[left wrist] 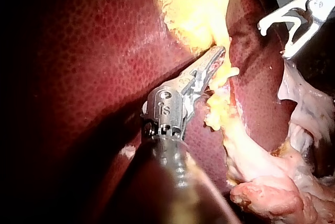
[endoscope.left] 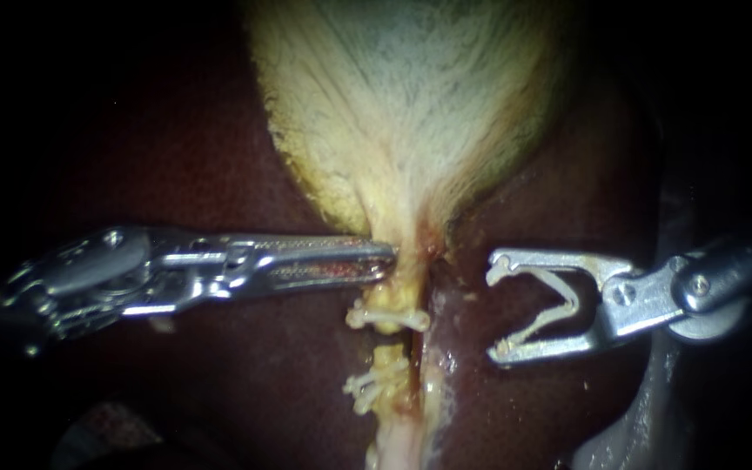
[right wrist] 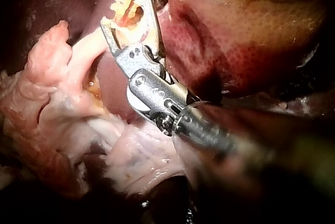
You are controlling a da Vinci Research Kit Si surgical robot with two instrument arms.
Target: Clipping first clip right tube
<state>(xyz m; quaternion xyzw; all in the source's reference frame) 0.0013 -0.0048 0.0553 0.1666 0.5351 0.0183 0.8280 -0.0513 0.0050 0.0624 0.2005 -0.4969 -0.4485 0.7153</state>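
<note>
The pale gallbladder (endoscope.left: 411,96) narrows downward into two strands. The left tube (endoscope.left: 391,352) carries three white clips (endoscope.left: 389,318), one above and two close together below. Just beside it runs the paler right tube (endoscope.left: 433,374), bare of clips. My left instrument (endoscope.left: 386,255) has its jaws shut on tissue at the gallbladder's neck; the left wrist view shows the same hold by my left instrument (left wrist: 215,59). My right instrument (endoscope.left: 493,306) stands apart to the right of the tubes. Its jaws are spread wide and hold an open white clip (endoscope.left: 574,303) between them.
Dark red liver (endoscope.left: 219,130) surrounds the gallbladder on both sides. In the right wrist view, loose pink tissue (right wrist: 57,103) lies beside my right instrument (right wrist: 124,10). Pale membrane (endoscope.left: 628,426) sits at the lower right.
</note>
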